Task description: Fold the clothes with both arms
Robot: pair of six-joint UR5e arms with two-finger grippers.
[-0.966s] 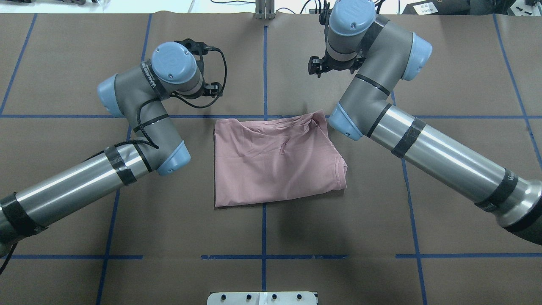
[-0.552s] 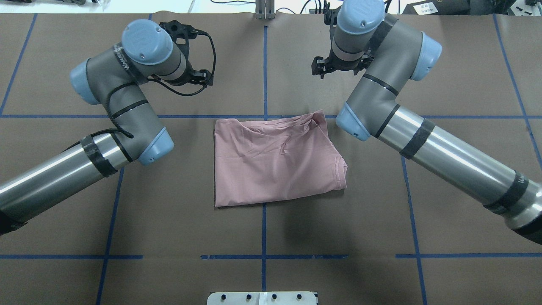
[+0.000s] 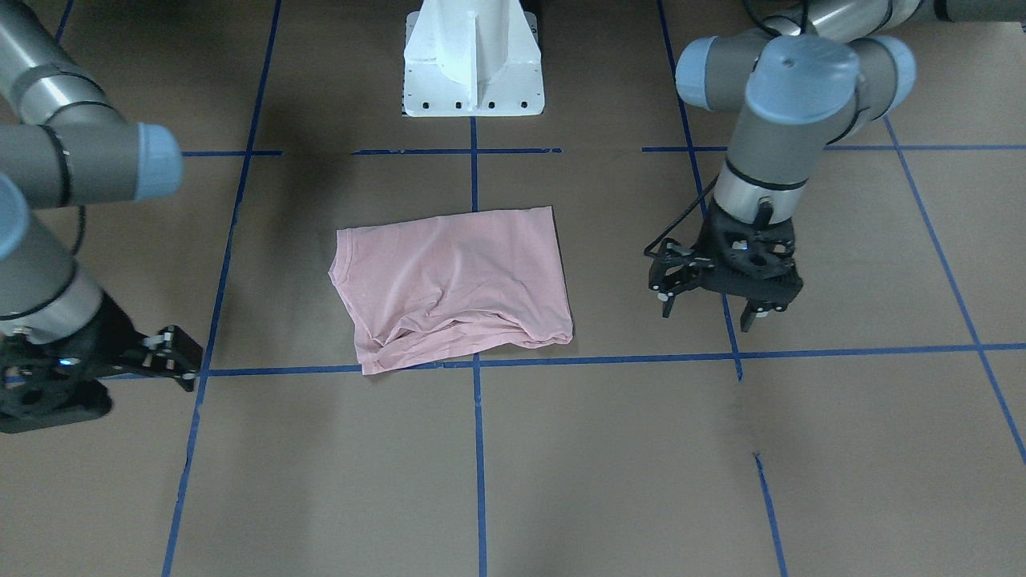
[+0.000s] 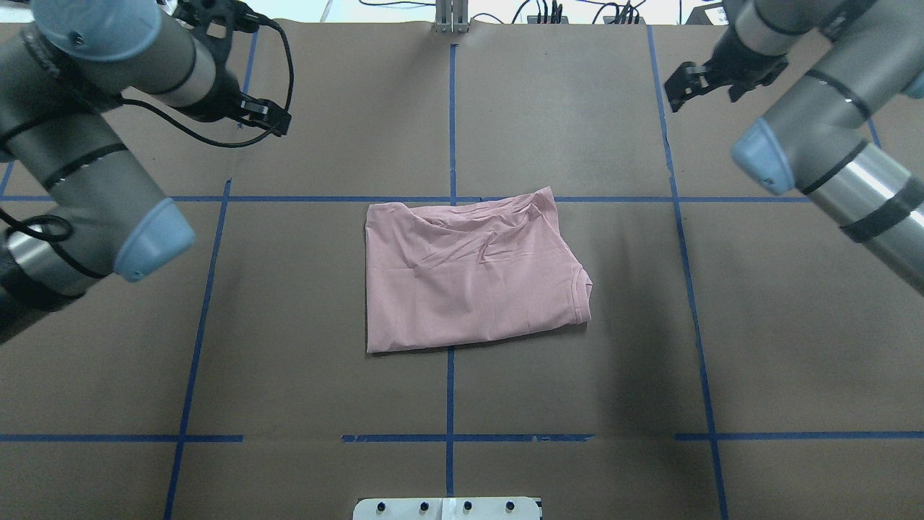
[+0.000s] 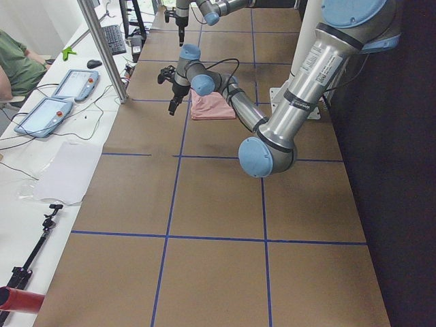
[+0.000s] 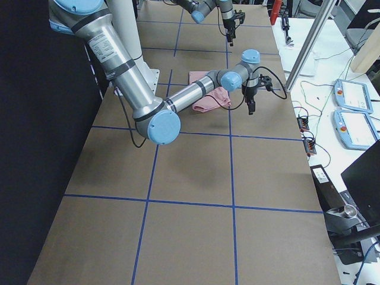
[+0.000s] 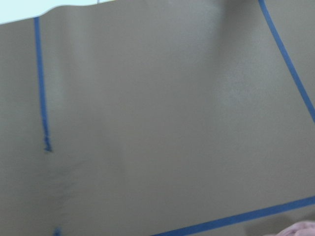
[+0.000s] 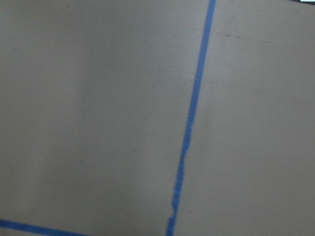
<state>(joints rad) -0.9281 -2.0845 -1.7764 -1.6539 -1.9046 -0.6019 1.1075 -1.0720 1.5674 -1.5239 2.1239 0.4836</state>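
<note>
The left gripper (image 3: 705,316) is held near the far left corner of the worktop (image 4: 325,397), jaws spread wide with nothing gripped. The pink T-shirt (image 4: 469,282) is laid folded at the middle. The right gripper (image 3: 48,397) is held near the far right corner; its jaw opening cannot be told.

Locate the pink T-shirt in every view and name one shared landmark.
Front-facing: T-shirt centre, slightly left.
Overhead: T-shirt centre.
Exterior left: T-shirt upper middle.
Exterior right: T-shirt upper middle.
Left wrist: T-shirt sliver, bottom-right corner.
Right wrist: not in it.
Landmark: white pedestal, top centre front-facing, bottom edge overhead.
</note>
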